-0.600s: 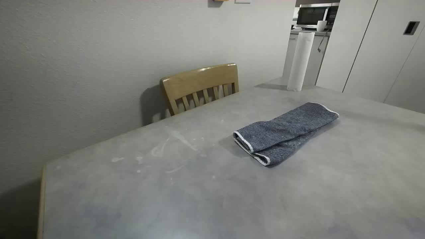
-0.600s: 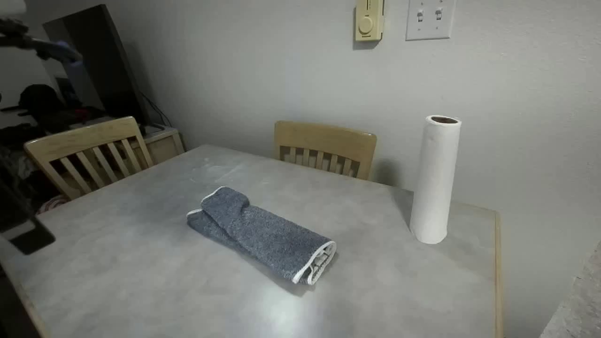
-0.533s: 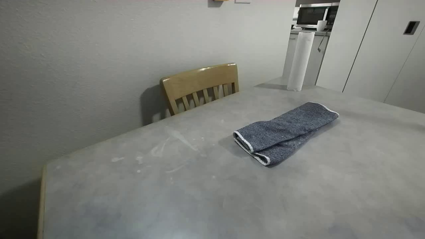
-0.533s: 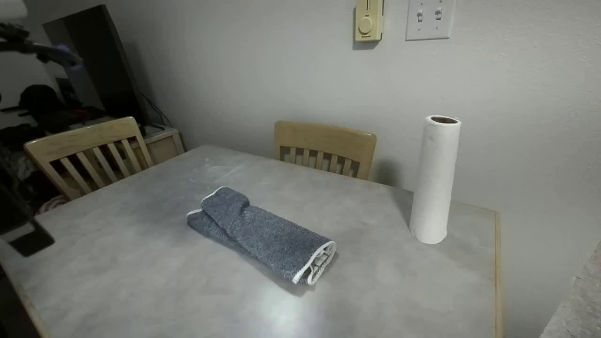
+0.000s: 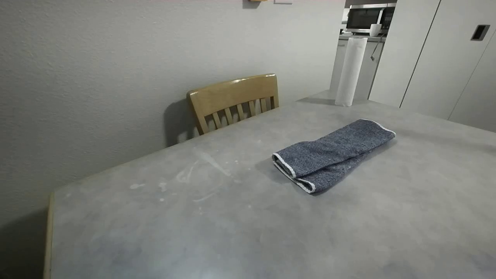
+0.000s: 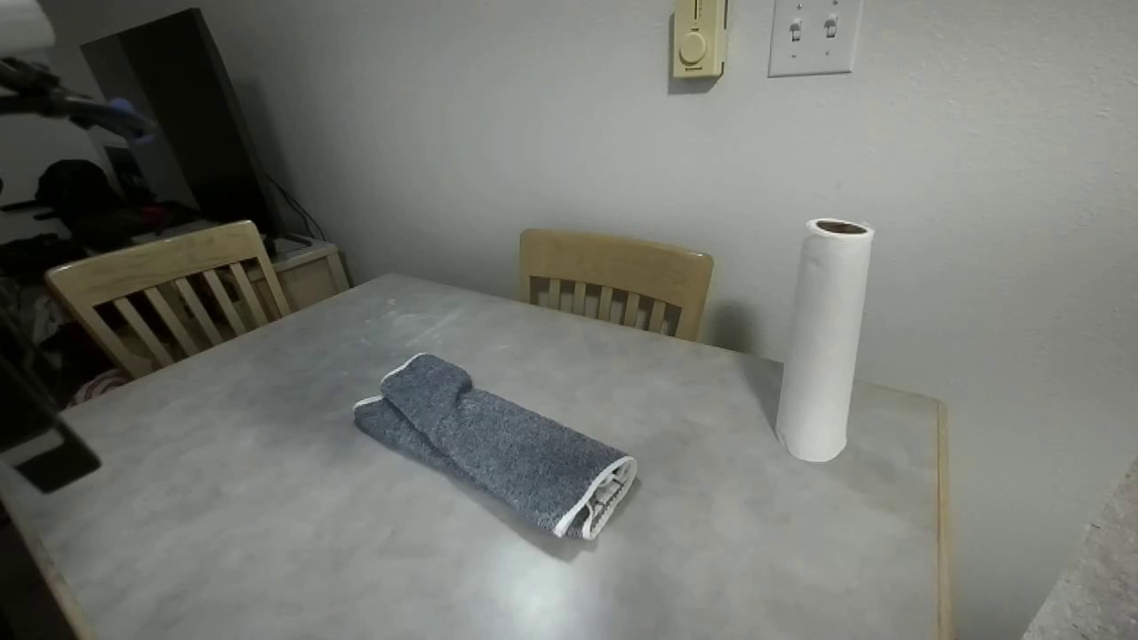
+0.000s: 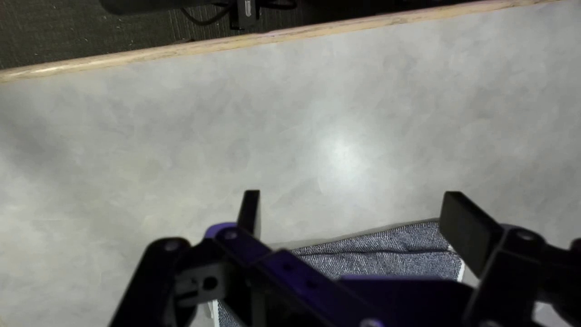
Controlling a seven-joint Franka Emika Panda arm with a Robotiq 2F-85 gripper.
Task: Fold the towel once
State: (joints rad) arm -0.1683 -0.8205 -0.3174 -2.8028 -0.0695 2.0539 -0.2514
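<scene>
The blue-grey towel lies on the table as a long folded strip, in both exterior views (image 5: 333,149) (image 6: 511,449). White trim edges both short ends, and the stacked layers show there. A lower layer sticks out along one long side. In the wrist view the towel (image 7: 386,262) shows at the bottom, partly hidden behind my gripper. My gripper (image 7: 353,194) is open, its two fingers wide apart with nothing between them. It is above the table and apart from the towel. A dark part of the arm or gripper (image 6: 44,458) shows at the left edge in an exterior view.
A white paper roll (image 6: 822,347) stands upright on the grey table (image 6: 756,551) near a corner. Wooden chairs (image 6: 613,267) (image 6: 164,276) stand at the table's sides, by the wall. The table's wooden edge (image 7: 254,40) crosses the top of the wrist view.
The dark arm parts at the left edge of an exterior view have shifted very slightly, the lower one down and left. The towel has not moved.
</scene>
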